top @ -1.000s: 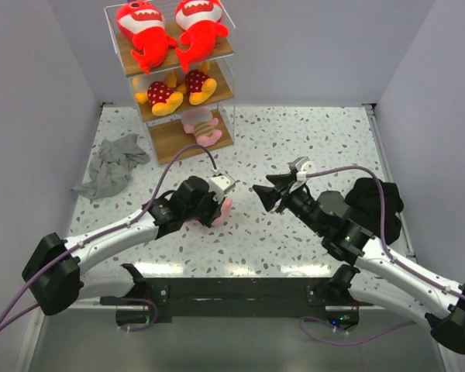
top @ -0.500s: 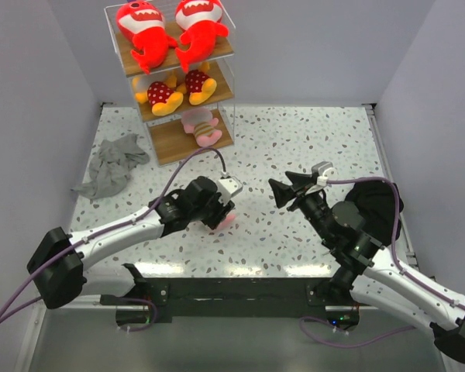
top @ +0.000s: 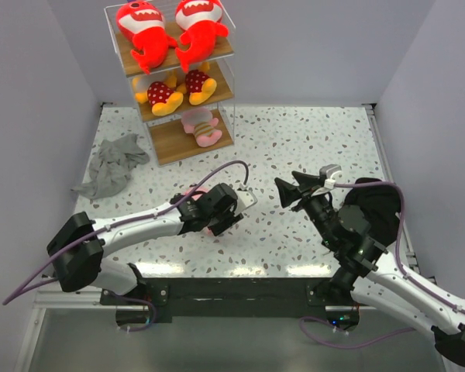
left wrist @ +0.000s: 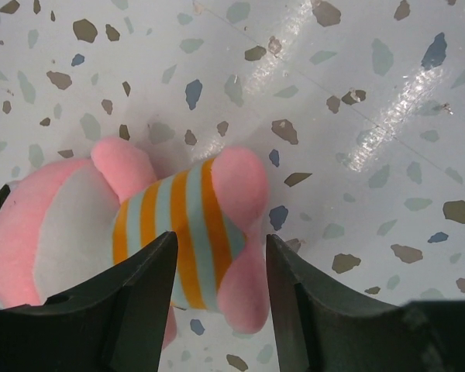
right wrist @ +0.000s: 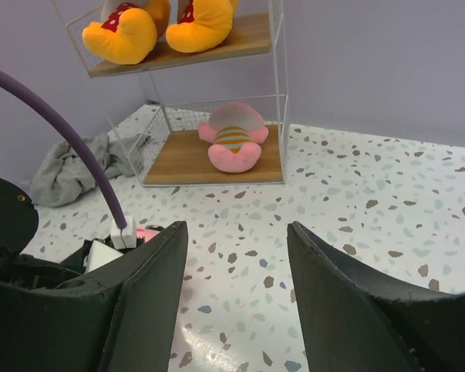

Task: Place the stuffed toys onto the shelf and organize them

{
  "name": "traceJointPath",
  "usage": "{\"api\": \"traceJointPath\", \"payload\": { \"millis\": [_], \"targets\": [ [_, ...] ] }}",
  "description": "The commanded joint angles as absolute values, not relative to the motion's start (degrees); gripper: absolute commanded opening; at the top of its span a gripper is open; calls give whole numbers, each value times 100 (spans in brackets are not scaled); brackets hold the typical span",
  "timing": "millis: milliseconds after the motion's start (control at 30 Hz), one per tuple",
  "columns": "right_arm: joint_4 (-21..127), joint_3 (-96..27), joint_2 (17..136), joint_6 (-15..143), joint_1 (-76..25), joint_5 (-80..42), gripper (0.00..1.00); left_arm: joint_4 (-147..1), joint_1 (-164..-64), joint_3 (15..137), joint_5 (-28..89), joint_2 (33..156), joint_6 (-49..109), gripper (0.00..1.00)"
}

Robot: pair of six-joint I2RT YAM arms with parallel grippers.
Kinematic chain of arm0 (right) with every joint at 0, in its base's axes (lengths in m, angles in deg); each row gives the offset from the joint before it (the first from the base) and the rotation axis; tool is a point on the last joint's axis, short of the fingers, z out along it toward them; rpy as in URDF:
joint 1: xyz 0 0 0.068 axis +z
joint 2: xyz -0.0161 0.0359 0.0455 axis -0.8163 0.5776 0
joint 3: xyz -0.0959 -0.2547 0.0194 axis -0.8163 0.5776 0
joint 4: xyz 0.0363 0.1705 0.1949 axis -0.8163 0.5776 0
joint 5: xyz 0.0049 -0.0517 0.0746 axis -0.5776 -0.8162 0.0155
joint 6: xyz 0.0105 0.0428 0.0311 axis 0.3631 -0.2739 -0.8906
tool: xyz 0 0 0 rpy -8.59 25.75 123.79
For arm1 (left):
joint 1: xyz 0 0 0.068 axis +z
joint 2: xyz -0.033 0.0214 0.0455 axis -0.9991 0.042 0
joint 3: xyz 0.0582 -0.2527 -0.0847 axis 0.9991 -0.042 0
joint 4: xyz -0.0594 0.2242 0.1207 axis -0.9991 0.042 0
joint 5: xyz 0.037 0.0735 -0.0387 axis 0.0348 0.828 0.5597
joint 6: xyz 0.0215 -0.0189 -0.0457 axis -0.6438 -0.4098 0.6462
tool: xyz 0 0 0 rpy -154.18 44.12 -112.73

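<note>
Left pincer (left wrist: 221, 244): tipped down at the surface (top: 294, 139), fingers parted and set on either side of the loose pink toy (left wrist: 178, 225); no squeeze shows.
Loose pink toy: lying on the surface right under the left pincer, its striped belly between the fingers. Judged the last one to be shelved.
Right pincer (right wrist: 236, 232): wide apart, holding nothing, up in the air and aimed towards the shelf (top: 167, 139).
Cloth (top: 112, 167): crumpled on the surface, well beyond the left pincer, just left of the shelf.
Bottom tier: one pink toy (right wrist: 232, 136) lies far ahead of the right pincer, with bare board beside it; likely the spot for its twin.
Middle tier: two yellow toys (top: 178, 89) side by side; done.
Top tier: two sharks (top: 143, 31) side by side; done.
Progress: five of six shelved, in pairs by kind; what is left is to grasp, carry and place the loose pink toy.
</note>
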State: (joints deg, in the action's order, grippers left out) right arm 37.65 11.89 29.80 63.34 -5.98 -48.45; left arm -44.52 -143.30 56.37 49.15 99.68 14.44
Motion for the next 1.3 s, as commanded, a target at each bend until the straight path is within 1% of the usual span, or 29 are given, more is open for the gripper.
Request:
{"api": "traceJointPath", "payload": {
  "millis": [0,67,167,267,300,367,400,433,467,600,633,667,700,767,800,867,1033,1067,1233,1267],
  "targets": [
    [3488,1249,2918,6380,-585,-5042,58,-4504,-14393,5574,5150,10088,1302,54],
    [3488,1258,2917,6380,-576,-5042,58,-4610,-14402,5425,5247,10290,1302,53],
    [3496,1240,2917,6380,-576,-5050,58,-4830,-14446,5301,5204,10580,1258,48],
    [3523,1240,2909,6397,-576,-5085,58,-4830,-14569,5327,5177,10852,1214,39],
    [3523,1231,2909,6389,-576,-5085,58,-4795,-14621,5344,5203,10915,1179,30],
    [3514,1240,2900,6389,-576,-5086,58,-4769,-14657,5353,5343,10959,1135,19],
    [3505,1249,2900,6397,-576,-5085,58,-4760,-14666,5371,5422,10942,1074,5],
    [3505,1258,2900,6380,-576,-5077,58,-4751,-14666,5388,5527,10915,1021,0],
    [3505,1249,2909,6371,-576,-5077,58,-4733,-14674,5449,5755,10802,934,0],
    [3514,1258,2909,6362,-585,-5059,58,-4899,-14657,5476,5906,10284,-311,0],
    [3514,1258,2909,6362,-576,-5077,58,-4944,-14613,5485,5880,10161,-550,0],
    [3514,1249,2909,6354,-576,-5085,58,-4962,-14552,5520,5567,9959,-787,0],
    [3523,1249,2917,6362,-576,-5085,58,-4884,-14325,5555,5250,9861,-1260,0],
    [3532,1249,2918,6380,-585,-5112,58,-4900,-14043,5608,4679,9668,-1719,0],
    [3523,1249,2918,6371,-576,-5112,58,-4935,-13720,5626,4563,9624,-1852,0],
    [3532,1258,2926,6371,-576,-5138,58,-5014,-13454,5591,4474,9536,-2272,0],
    [3453,1275,3023,6371,-585,-5138,58,-5787,-12873,5205,4676,9421,-3372,0],
    [3453,1275,3067,6362,-585,-5147,58,-6084,-12690,5152,4606,9412,-3739,0],
    [3444,1284,3111,6380,-576,-5199,58,-6798,-11969,4958,3659,9517,-4401,0],
    [3444,1284,3102,6380,-576,-5217,58,-6973,-11759,4958,3639,9579,-4585,0]
  ]
}}
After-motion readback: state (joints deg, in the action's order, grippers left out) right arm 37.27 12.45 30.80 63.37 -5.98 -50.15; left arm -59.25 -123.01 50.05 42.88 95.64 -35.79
